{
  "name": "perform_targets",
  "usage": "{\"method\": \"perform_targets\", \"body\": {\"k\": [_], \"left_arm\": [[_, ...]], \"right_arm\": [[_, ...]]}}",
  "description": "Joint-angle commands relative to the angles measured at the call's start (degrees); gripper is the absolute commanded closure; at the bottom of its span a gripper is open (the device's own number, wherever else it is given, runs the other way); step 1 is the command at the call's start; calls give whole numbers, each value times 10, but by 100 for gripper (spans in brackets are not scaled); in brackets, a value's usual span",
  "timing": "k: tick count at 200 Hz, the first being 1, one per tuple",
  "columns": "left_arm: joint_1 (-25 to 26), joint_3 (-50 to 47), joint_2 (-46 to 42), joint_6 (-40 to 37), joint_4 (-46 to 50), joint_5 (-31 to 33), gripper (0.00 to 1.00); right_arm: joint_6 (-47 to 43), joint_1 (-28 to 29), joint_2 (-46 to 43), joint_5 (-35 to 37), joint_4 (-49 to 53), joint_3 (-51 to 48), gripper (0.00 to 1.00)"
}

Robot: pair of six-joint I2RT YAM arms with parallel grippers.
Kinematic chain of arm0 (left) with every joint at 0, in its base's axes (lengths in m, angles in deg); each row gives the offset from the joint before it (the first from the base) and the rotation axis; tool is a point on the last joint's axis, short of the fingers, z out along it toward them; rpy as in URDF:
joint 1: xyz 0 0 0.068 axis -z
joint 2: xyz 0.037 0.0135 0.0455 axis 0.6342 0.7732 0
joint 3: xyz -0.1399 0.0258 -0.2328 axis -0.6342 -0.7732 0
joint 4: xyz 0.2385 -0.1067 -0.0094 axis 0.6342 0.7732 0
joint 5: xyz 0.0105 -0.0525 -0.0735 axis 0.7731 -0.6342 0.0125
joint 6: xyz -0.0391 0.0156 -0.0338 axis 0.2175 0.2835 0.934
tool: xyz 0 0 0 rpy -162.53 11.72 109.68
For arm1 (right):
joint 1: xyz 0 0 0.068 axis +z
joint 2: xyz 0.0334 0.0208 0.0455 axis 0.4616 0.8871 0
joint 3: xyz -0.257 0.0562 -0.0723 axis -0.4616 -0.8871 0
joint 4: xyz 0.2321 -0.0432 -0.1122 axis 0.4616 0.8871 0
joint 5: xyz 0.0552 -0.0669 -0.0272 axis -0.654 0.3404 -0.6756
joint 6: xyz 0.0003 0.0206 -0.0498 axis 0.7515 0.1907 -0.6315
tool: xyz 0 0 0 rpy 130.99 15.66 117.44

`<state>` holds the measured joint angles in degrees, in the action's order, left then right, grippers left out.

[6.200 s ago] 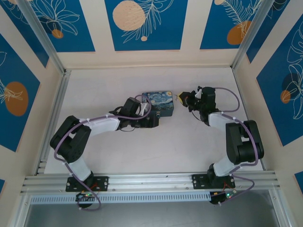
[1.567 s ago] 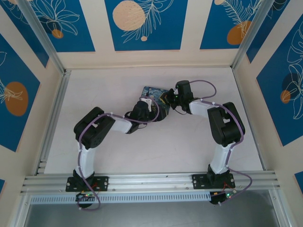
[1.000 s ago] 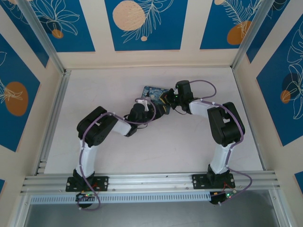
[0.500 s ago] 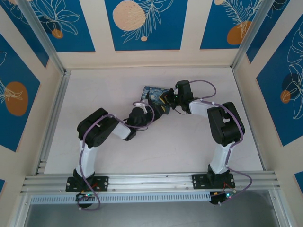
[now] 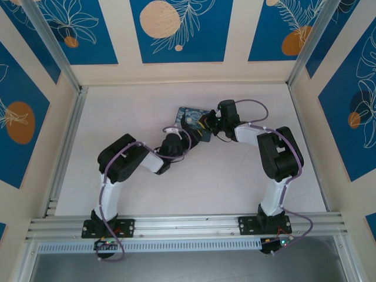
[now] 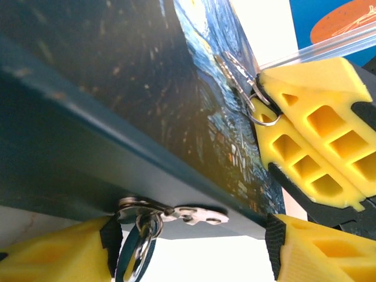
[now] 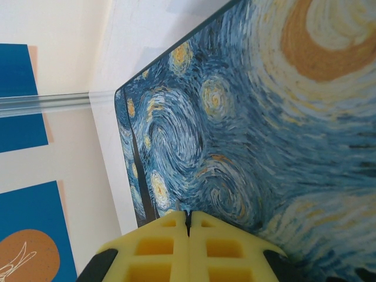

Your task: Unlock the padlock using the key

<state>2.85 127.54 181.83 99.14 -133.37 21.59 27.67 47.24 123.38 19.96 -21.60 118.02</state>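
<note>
Walled cell with blue panels [image 5: 176,29] behind the tin, printed with pale discs and white leaf outlines. White table [image 5: 194,182] beneath the tin. Purple-cabled left arm [image 5: 126,158] and right arm [image 5: 276,153], reaching in from the tin's near side and meeting at it.

Rectangular tin [image 5: 191,116], set askew. Lid [image 7: 264,117] painted with a swirling night sky in blue, with yellow stars and an orange crescent. Plain dark side wall [image 6: 106,88] facing the left wrist camera.

Black-bodied right gripper [image 5: 206,122] at the tin's right end, over the lid. Yellow fingers [image 7: 158,247] pressed together, clamped on the key's ring.

Black-bodied left gripper [image 5: 176,136] just off the tin's near-left corner. Yellow fingers [image 6: 53,252] standing apart, one to each side of the tin's lower edge, gripping nothing.

Tiny dark-rimmed padlock [image 6: 170,212], hanging from the silvery clasp on the tin's lower edge between the left fingers and closest to the left-hand one. Body and shackle too blurred to separate.

Thin grey key [image 6: 237,75], flat against the tin's painted lid. Wire ring [image 6: 264,116] caught at the right fingertips.
</note>
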Motion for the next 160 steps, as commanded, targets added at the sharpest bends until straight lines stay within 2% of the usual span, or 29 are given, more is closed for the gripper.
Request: {"method": "perform_targets", "body": {"k": [1, 27, 75, 109, 132, 160], "left_arm": [[13, 23, 25, -12, 40, 21, 36], [25, 29, 24, -22, 71, 41, 38], [29, 29, 24, -5, 121, 97, 49], [29, 37, 26, -3, 141, 109, 55], [28, 36, 30, 8, 147, 118, 54], [27, 26, 33, 25, 137, 120, 44]], "right_arm": [[4, 3, 23, -1, 39, 0, 100], [5, 3, 25, -1, 37, -1, 100], [7, 3, 28, -3, 34, -3, 100], [7, 3, 27, -3, 32, -5, 100], [7, 3, 28, -3, 32, -5, 100], [7, 2, 27, -4, 31, -7, 100]]}}
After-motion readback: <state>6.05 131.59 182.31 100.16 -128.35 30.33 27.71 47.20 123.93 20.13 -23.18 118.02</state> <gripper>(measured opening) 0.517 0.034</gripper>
